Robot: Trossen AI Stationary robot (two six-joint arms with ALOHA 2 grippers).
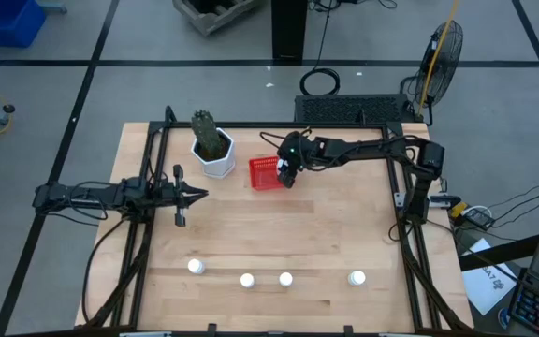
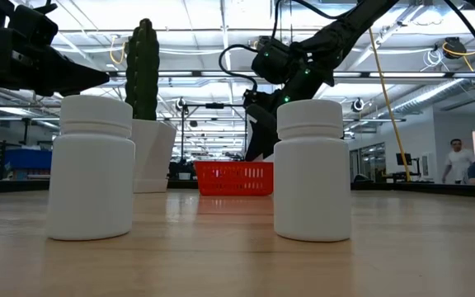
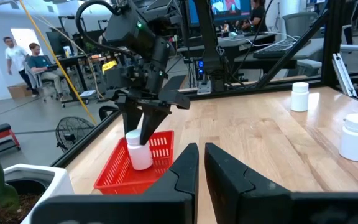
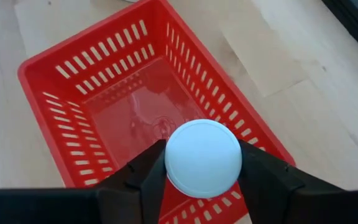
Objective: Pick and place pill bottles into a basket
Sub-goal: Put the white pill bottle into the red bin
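Table [image 1: 279,239]: light wood, black frame around it. Clock directions below are read from the table's centre in the high view, 12 at the far edge.

Right arm reaches in from 3 o'clock toward 12. Left arm lies along the 9 o'clock side, stretched toward the centre.

Cactus pot [image 1: 215,155]: white, at about 11 o'clock, just beside the basket.

Basket [image 1: 268,173]: red mesh, near 12 o'clock. Right wrist view shows its floor bare [image 4: 135,106].

Right gripper [image 1: 288,170]: over the basket's 3 o'clock end, fingers clamped on the sides of a held bottle [image 4: 203,157], cap up. In the left wrist view that bottle [image 3: 138,151] hangs partly within the basket walls; whether it touches the floor, cannot tell.

Left gripper [image 1: 195,195]: at 9 o'clock, well apart from the basket, fingers nearly together with a narrow gap, holding nothing.

Row of bottles [image 1: 285,279]: four, upright, along the 6 o'clock edge, spaced apart, outermost at 5 o'clock [image 1: 356,277].
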